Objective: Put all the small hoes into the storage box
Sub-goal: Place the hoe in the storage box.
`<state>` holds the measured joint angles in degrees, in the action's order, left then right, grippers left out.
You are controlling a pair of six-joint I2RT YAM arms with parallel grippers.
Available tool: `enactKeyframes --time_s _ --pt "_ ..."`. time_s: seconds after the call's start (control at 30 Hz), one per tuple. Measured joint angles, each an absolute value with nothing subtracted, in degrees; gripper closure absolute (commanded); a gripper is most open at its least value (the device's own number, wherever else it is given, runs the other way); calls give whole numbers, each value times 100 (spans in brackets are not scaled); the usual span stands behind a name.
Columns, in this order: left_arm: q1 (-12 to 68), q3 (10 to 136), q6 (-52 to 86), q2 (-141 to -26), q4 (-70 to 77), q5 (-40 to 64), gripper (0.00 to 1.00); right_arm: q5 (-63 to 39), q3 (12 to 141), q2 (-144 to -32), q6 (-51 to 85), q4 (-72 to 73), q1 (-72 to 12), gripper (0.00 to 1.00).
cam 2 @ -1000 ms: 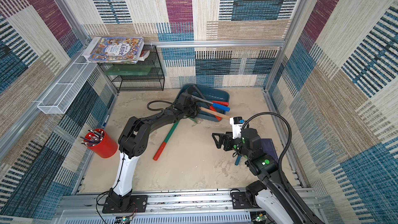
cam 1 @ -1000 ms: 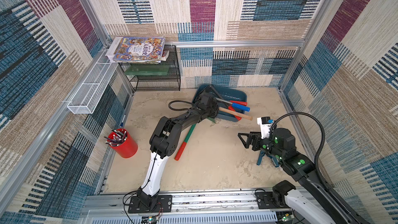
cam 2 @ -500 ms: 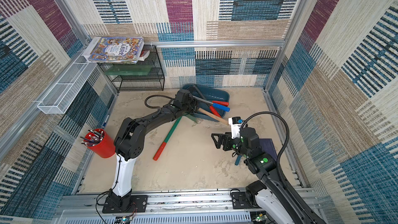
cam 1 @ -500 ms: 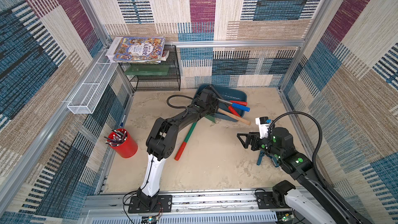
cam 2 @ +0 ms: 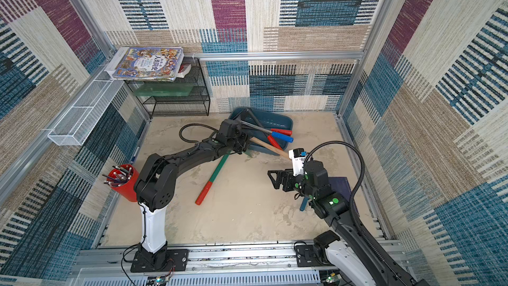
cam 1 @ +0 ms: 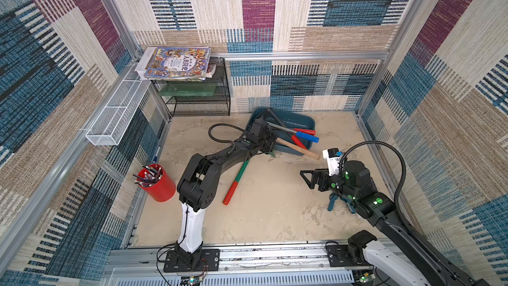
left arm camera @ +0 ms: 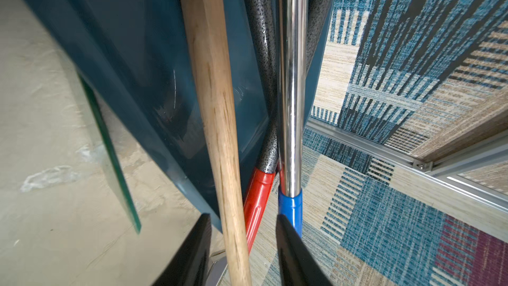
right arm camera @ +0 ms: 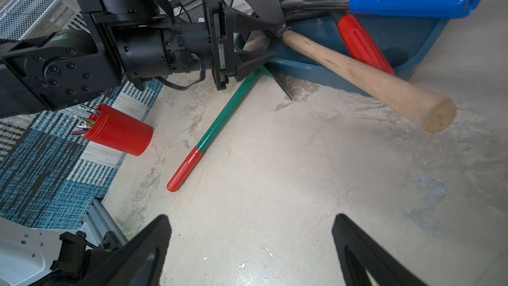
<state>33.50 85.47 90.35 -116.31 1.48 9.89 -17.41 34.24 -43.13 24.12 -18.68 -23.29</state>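
Beige table (cam 1: 275,210), carpet-tile walls. Hoe (cam 1: 298,148) rests with its head in the box (cam 1: 301,119), far centre, and its wooden handle overhangs the near rim. Left jaws sit narrowly parted around that handle. Right jaws are wide and empty. A skewed retreat could snag the handle and lever the hoe out.

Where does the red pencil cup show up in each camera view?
Top view: red pencil cup at the left edge of the floor.
Top view: the cup, same edge.
Left wrist: not in it.
Right wrist: the cup by the blue patterned wall.
Shared landmark: teal storage box.
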Motion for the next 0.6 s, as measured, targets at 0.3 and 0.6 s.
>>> enactKeyframes --time_s 0.3,0.6 --pt "3350 8324 8355 -11229 -45 1135 48 -1859 3461 -4499 2412 -1695 -2329 4" --pt "3341 8755 7150 -11098 -934 1459 48 -2060 3522 -4602 2370 -1651 -2329 4"
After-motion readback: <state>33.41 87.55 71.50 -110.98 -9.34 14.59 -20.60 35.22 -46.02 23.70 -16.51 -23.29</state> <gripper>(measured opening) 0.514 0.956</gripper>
